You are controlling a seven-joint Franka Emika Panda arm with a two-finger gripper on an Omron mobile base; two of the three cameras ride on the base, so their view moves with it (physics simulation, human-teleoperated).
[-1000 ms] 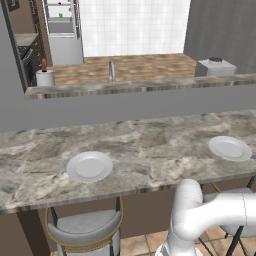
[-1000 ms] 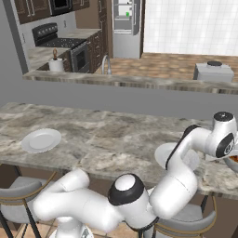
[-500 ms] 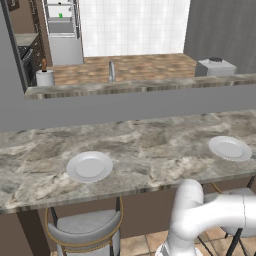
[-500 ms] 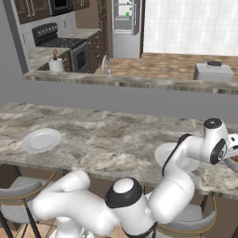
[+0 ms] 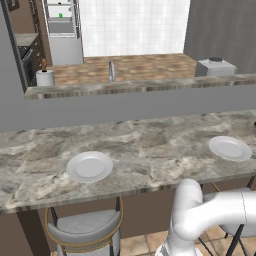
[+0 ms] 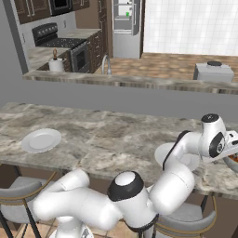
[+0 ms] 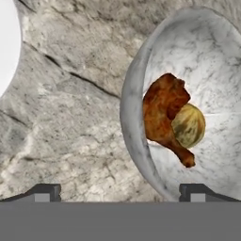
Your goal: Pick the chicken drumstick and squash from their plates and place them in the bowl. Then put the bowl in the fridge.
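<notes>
In the hand view the off-white bowl (image 7: 136, 75) holds the reddish-brown chicken drumstick (image 7: 160, 113) with the round tan squash (image 7: 188, 125) lying beside it. My gripper (image 7: 120, 192) hangs open just above, and the bowl's near rim lies between its fingertips (image 7: 47, 191); nothing is gripped. From the right base view, the hand is over the bowl (image 6: 233, 161) at the counter's far right. One plate (image 5: 90, 166) lies bare at the left, the other plate (image 5: 230, 148) at the right. The fridge (image 5: 61, 20) stands open at the back of the kitchen.
The marble counter (image 5: 150, 150) runs across the view, with stools (image 5: 85, 227) beneath its front edge. Behind it a raised ledge (image 5: 130, 87) fronts the kitchen with a faucet (image 5: 112, 70), a toaster (image 5: 215, 66) and a stove (image 6: 60, 42).
The hand has shifted slightly over the bowl. The jaws stay open, and the plates and bowl have not moved.
</notes>
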